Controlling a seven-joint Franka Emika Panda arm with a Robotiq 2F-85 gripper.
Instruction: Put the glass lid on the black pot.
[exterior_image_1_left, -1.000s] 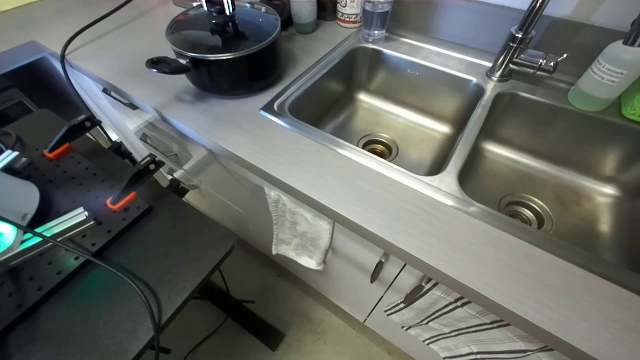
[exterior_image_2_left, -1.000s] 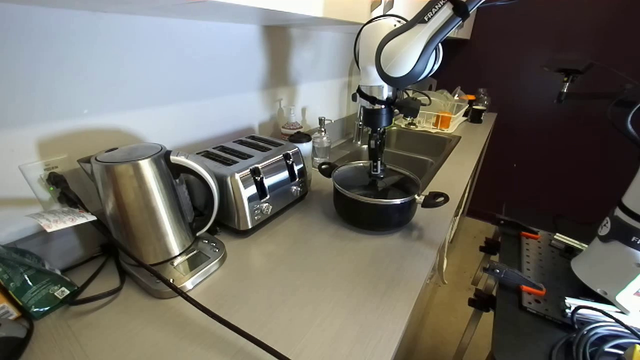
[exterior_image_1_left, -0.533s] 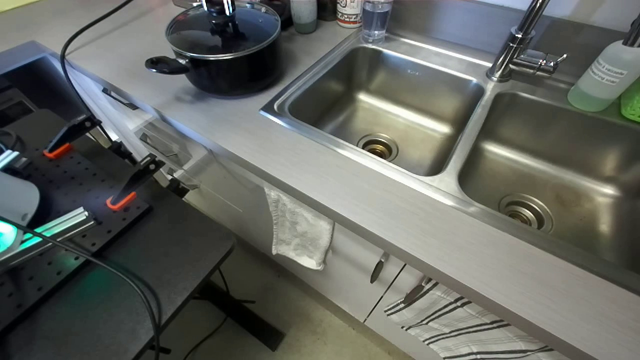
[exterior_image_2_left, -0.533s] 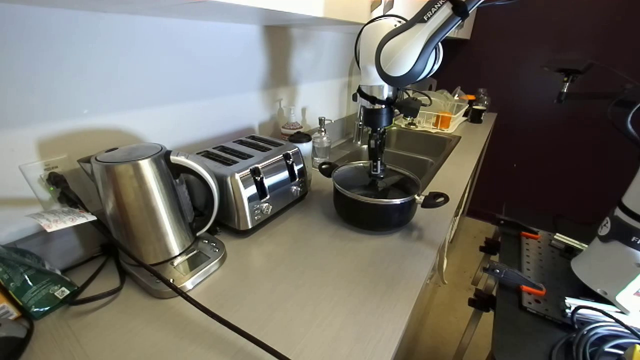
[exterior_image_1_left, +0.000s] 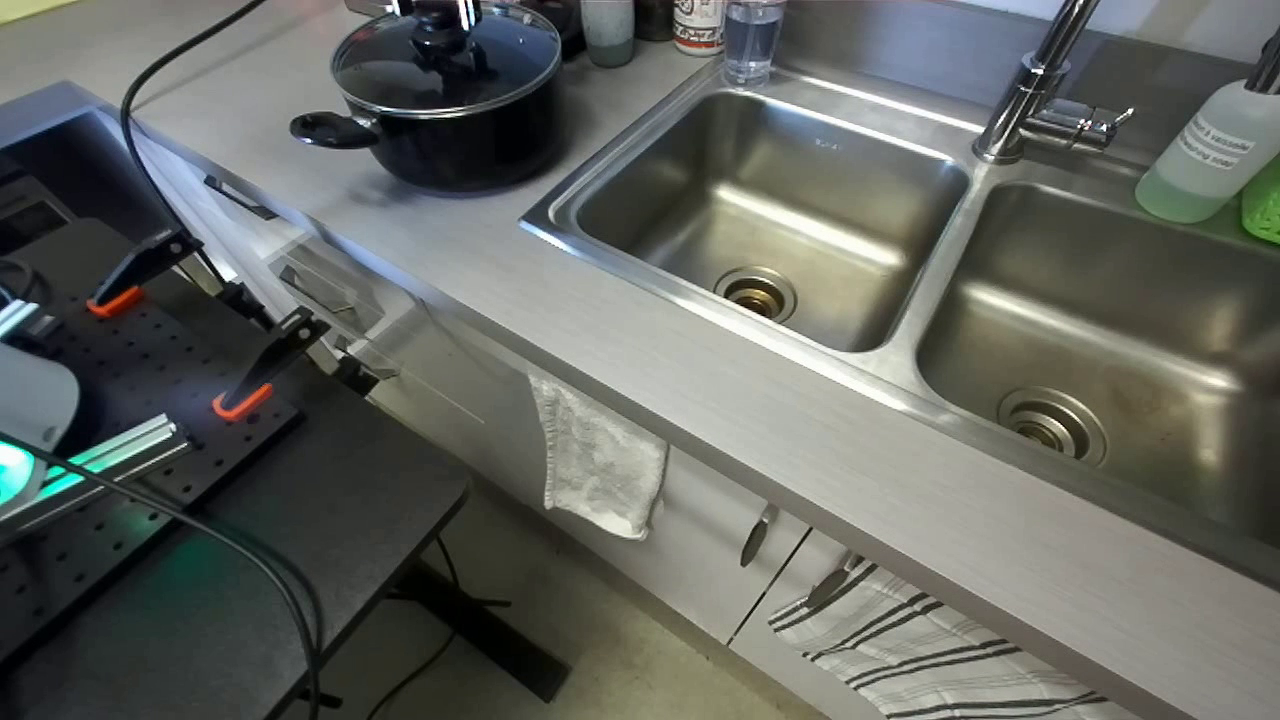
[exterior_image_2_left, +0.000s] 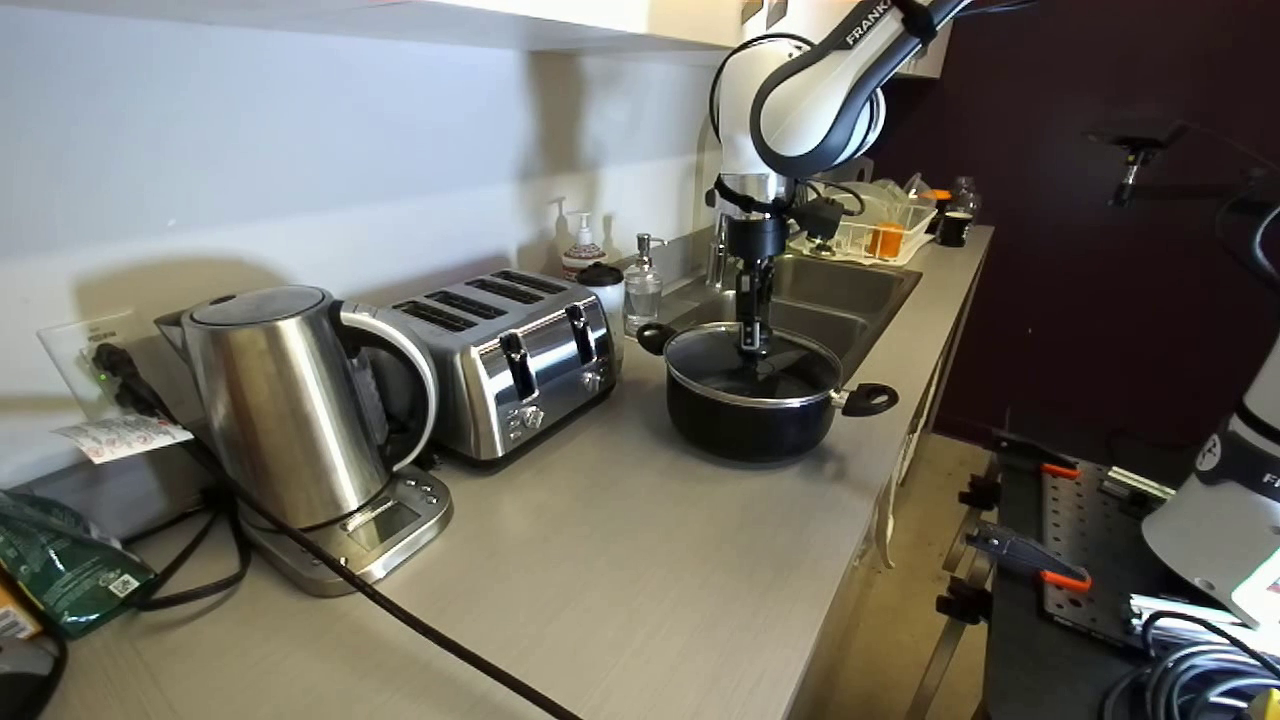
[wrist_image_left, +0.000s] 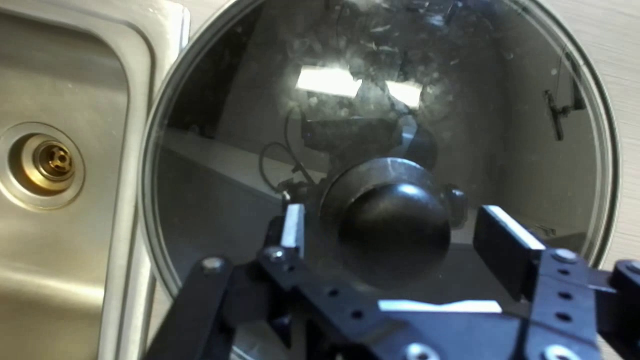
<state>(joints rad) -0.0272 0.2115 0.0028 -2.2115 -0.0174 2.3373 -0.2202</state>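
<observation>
On the left in an exterior view I have the steel kettle (exterior_image_2_left: 285, 410) on its base, spout to the left. Just beside it stands the toaster (exterior_image_2_left: 505, 365), then a dark-topped cup (exterior_image_2_left: 603, 292) and a pump bottle (exterior_image_2_left: 643, 292), all along the wall (exterior_image_2_left: 330, 150) side of the table (exterior_image_2_left: 620, 560).

Next is the black pot (exterior_image_2_left: 750, 435), upright on the table. Its long axis runs through the side handles (exterior_image_2_left: 868, 400), crosswise to the table: one handle points toward the wall side, its opposite toward the front edge. The glass lid (exterior_image_2_left: 703, 365) lies on the pot, level, its metal rim following the pot's mouth; it is round, equally wide every way, and its dark knob (wrist_image_left: 395, 232) points straight up.

My claw (exterior_image_2_left: 752, 342) hangs straight down over the lid's centre. In the wrist view I see its fingers (wrist_image_left: 505, 255) spread apart, one on each side of the knob, with a gap showing between each finger and the knob.

Further right, beyond the pot and just beside it, comes the sink (exterior_image_2_left: 840, 290), with the dish rack (exterior_image_2_left: 850, 245) past its basins.
</observation>
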